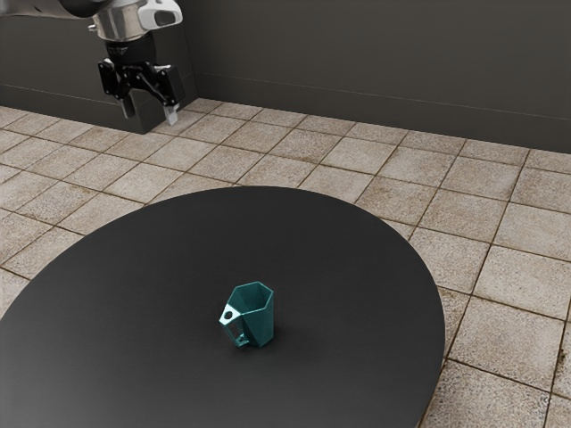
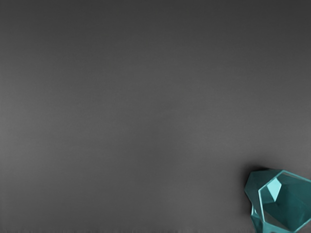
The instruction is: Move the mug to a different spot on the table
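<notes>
Exterior view: there is one arm, one claw, one mug and one table. The black two-finger gripper [image 1: 150, 109] hangs high in the air, at about eleven o'clock from the mug and well apart from it, past the table's far edge and over the floor. Its two fingers stand apart with nothing between them. The single teal faceted mug [image 1: 248, 314] stands upright on the round black table [image 1: 134, 294], near the middle of the part of the top that shows, with its open mouth up. Its angular handle [image 1: 231, 322] points toward about eight o'clock. The tabletop is matt and dark, and the mug casts a soft shadow on it. Around the table lies a floor of beige stone tiles [image 1: 401, 178] with dark seams, and behind it runs a dark grey wall [image 1: 357, 45] with a low skirting.

Wrist view: the same one mug [image 2: 282, 199] shows from above, its hollow inside visible, resting on the plain dark tabletop [image 2: 146, 97], off to one side of the hand.
</notes>
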Robot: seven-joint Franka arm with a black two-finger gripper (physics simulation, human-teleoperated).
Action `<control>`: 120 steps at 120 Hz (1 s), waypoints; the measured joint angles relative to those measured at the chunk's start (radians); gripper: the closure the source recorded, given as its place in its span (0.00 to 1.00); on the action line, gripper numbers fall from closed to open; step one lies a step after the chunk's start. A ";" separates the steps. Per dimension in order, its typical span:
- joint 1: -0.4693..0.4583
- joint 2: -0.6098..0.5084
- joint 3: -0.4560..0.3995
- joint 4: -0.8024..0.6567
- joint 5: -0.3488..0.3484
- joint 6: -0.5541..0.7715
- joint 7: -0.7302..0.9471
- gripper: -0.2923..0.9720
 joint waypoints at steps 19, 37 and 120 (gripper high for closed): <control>0.000 0.000 0.001 0.000 -0.001 -0.002 0.000 0.23; 0.006 -0.003 0.020 0.000 -0.027 -0.003 -0.001 0.23; -0.005 -0.342 -0.186 -0.754 -0.076 0.339 0.024 0.23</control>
